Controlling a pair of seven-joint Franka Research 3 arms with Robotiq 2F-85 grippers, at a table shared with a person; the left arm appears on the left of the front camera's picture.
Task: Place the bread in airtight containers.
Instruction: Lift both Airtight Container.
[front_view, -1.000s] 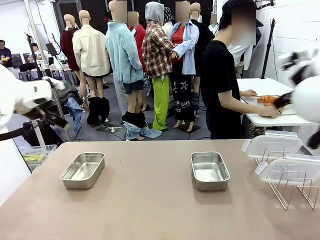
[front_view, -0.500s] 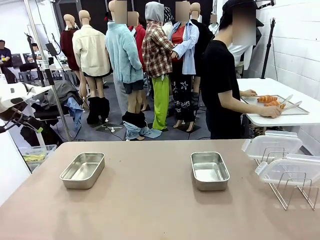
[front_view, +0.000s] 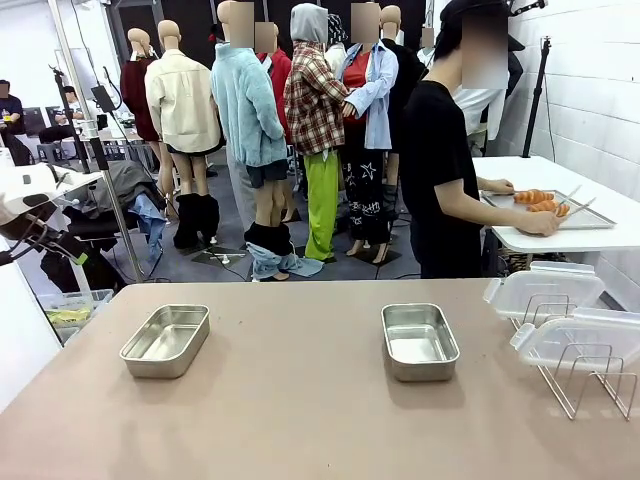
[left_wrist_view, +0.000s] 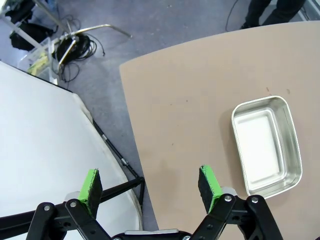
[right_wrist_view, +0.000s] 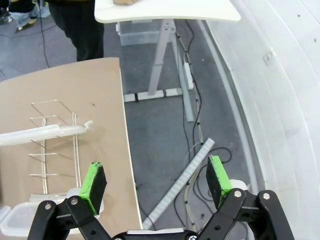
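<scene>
Two empty airtight containers, small steel tins, sit on the tan table: one at the left (front_view: 166, 340) and one right of centre (front_view: 419, 341). Their clear lids (front_view: 545, 290) rest on a wire rack at the right. The bread (front_view: 535, 197) lies on a flat tray on a white side table behind, where a person's hand (front_view: 545, 222) rests. My left gripper (left_wrist_view: 150, 184) hangs open and empty above the table's corner, with the left tin (left_wrist_view: 266, 145) off to its right. My right gripper (right_wrist_view: 155, 178) is open and empty over the floor beside the table edge.
The wire rack (right_wrist_view: 52, 145) with a lid (right_wrist_view: 40, 134) lies beside my right gripper. Part of my left arm (front_view: 30, 195) shows at the picture's left edge. A white wall and floor cables lie to the right. Another white table (left_wrist_view: 40, 150) borders the left corner.
The right arm, blurred at the right edge a second ago, has swung out of the front view. The left arm pulled back to the left edge. Tins and lids have not moved.
</scene>
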